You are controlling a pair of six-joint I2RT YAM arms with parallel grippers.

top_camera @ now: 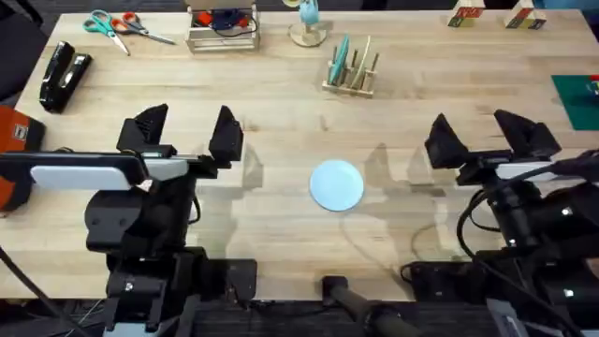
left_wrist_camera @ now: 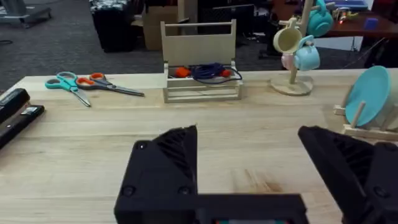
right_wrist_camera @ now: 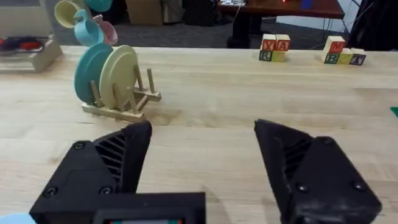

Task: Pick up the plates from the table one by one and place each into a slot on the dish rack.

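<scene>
A light blue plate (top_camera: pixel 335 183) lies flat on the wooden table (top_camera: pixel 281 103), near the front and between the two arms. The dish rack (top_camera: pixel 351 73) stands at the back centre. A teal plate (top_camera: pixel 340 56) and a cream plate (right_wrist_camera: pixel 118 74) stand upright in its slots. The rack (right_wrist_camera: pixel 121 107) with the teal plate (right_wrist_camera: pixel 87 67) is also in the right wrist view, and the teal plate (left_wrist_camera: pixel 370 96) in the left wrist view. My left gripper (top_camera: pixel 187 133) is open and empty, left of the flat plate. My right gripper (top_camera: pixel 482 139) is open and empty, to its right.
Along the back edge are scissors (top_camera: pixel 122 26), a wooden frame with blue cable (top_camera: pixel 223 28), a mug tree (top_camera: pixel 307 23) and letter blocks (top_camera: pixel 468 14). A black stapler (top_camera: pixel 61 75) lies at the far left. A green mat (top_camera: pixel 576 94) sits at the right edge.
</scene>
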